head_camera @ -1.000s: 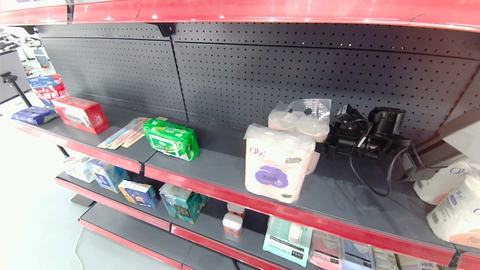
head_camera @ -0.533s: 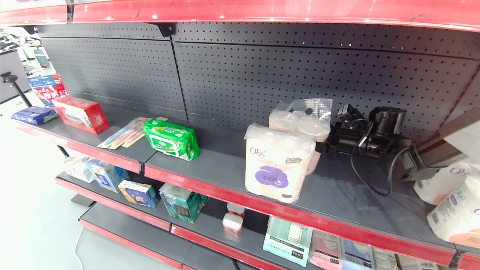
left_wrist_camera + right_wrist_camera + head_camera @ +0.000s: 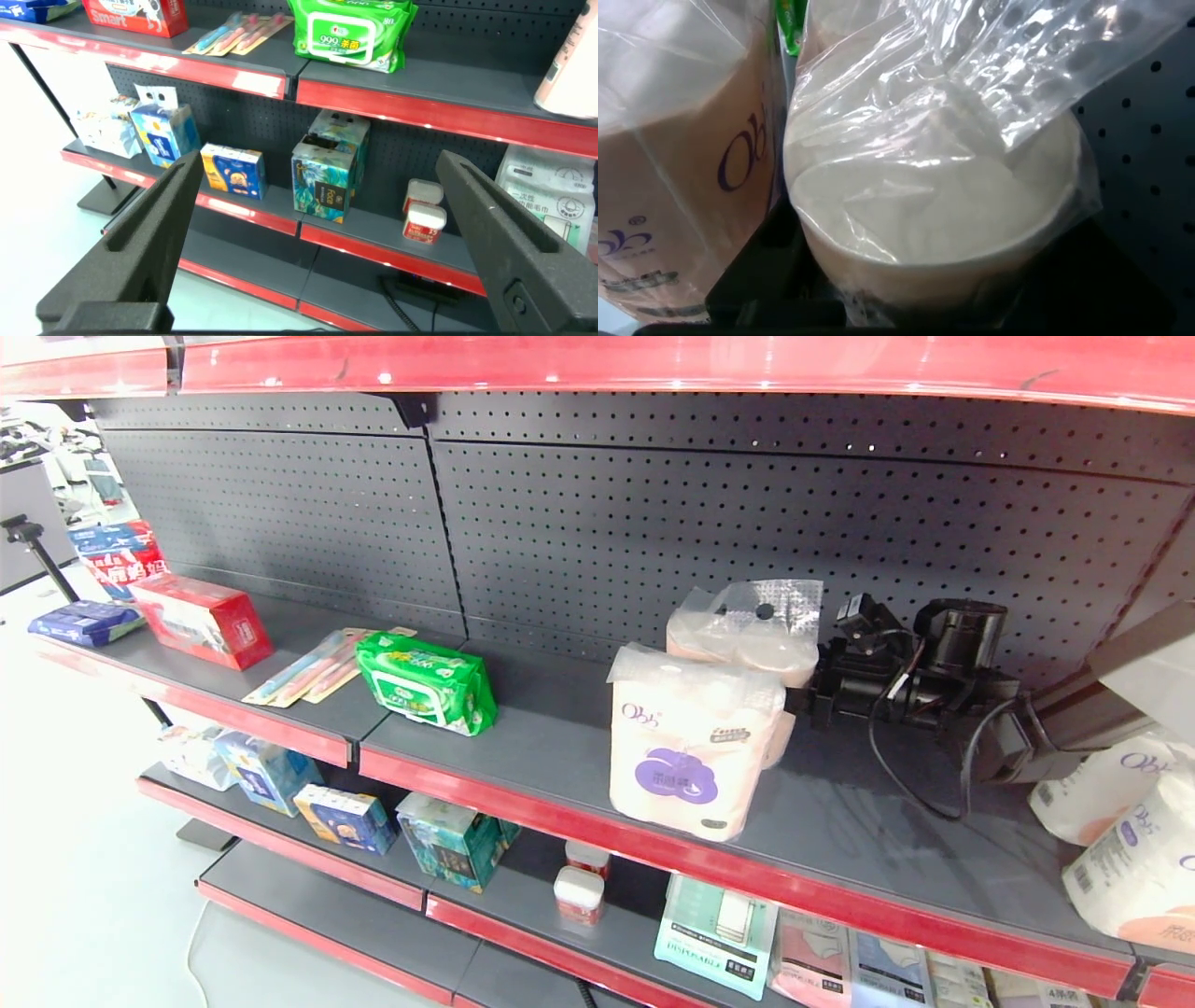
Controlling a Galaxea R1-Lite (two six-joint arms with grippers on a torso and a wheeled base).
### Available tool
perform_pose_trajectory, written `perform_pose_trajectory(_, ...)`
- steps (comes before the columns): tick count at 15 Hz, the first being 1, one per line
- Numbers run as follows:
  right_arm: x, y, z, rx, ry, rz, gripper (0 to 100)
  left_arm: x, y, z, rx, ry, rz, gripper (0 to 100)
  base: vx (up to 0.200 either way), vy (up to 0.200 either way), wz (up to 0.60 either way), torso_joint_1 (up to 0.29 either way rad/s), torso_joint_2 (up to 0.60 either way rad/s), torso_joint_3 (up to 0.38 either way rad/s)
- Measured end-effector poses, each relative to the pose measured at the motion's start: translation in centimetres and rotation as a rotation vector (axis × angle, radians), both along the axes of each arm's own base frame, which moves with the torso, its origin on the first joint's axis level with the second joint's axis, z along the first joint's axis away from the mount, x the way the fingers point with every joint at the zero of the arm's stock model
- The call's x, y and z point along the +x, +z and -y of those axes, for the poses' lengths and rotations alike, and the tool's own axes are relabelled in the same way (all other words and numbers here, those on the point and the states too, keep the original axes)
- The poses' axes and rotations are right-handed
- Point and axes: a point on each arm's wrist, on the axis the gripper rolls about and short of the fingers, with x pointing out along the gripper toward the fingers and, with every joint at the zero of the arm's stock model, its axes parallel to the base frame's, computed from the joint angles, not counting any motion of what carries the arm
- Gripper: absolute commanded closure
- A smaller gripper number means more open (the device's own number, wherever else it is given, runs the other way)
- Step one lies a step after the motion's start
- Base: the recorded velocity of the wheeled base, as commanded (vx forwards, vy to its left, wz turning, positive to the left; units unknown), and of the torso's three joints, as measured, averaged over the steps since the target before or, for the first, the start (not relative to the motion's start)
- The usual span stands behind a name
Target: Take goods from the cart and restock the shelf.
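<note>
A clear plastic pack of toilet paper rolls stands at the back of the grey shelf board, just behind another toilet paper pack. My right gripper is at the rear pack's right side, shut on it. Close up, the rear pack sits between the dark fingers, with the front pack pressed against it. My left gripper hangs open and holds nothing, lower down in front of the lower shelves.
Green wipes, toothbrushes and a red box lie further left on the same board. More toilet paper packs crowd the right end. Small boxes line the shelf below.
My right arm has shifted slightly, and the rear toilet paper pack has nudged a little with it. Everything else stays where it was.
</note>
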Motion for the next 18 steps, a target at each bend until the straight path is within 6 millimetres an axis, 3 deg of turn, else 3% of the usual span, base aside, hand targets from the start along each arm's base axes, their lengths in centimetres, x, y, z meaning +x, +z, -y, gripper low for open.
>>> perform_pose_trajectory(4, 0.1, -0.2, 0.0, -0.002, -0.002, -0.008, 100, 0.0, 0.0, 0.0, 0.0, 0.0, 0.0, 0, 0.0, 0.0, 0.0, 0.0, 0.0, 0.0)
perform_pose_trajectory(5, 0.1, -0.2, 0.0, -0.003, -0.004, -0.014, 0, 0.0, 0.0, 0.0, 0.0, 0.001, 0.0, 0, 0.0, 0.0, 0.0, 0.0, 0.0, 0.0)
perform_pose_trajectory(13, 0.1, -0.3, 0.2, -0.003, -0.011, -0.021, 0, 0.0, 0.0, 0.0, 0.0, 0.0, 0.0, 0, 0.0, 0.0, 0.0, 0.0, 0.0, 0.0)
perform_pose_trajectory(18, -0.3, 1.3, 0.7, 0.019, -0.029, -0.013, 0, 0.0, 0.0, 0.0, 0.0, 0.0, 0.0, 0, 0.0, 0.0, 0.0, 0.0, 0.0, 0.0)
